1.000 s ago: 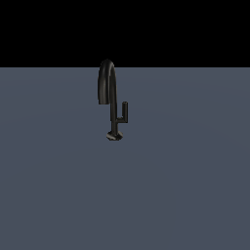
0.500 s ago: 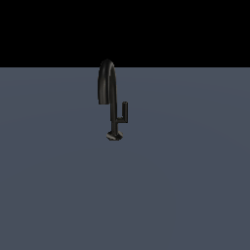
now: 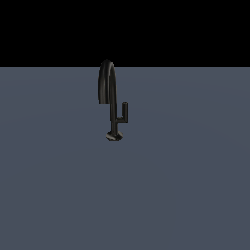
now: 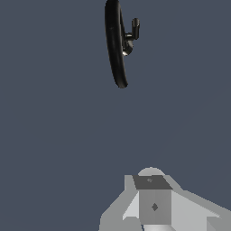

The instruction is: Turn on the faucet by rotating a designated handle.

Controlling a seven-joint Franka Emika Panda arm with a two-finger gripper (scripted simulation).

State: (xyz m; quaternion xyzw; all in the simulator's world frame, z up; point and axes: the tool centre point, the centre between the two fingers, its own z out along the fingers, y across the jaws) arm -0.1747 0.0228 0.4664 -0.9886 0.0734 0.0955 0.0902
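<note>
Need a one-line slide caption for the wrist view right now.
Wrist view: gripper well short of the faucet, its side handle untouched on a plain grey surface.

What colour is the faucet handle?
Very dark brown-black, like the faucet; the handle shows best in the exterior view.

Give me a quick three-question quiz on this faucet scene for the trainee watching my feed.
1. True or false: the claw is touching the handle.
2. In the exterior view, the handle branches off the stem of the faucet toward which side? A) that view's left B) that view's right
3. Fill in: the faucet's round base rests on a plain ____ surface.

Key: 1. False; the wrist view shows bare surface between them. 2. B. 3. Grey-blue.
</note>
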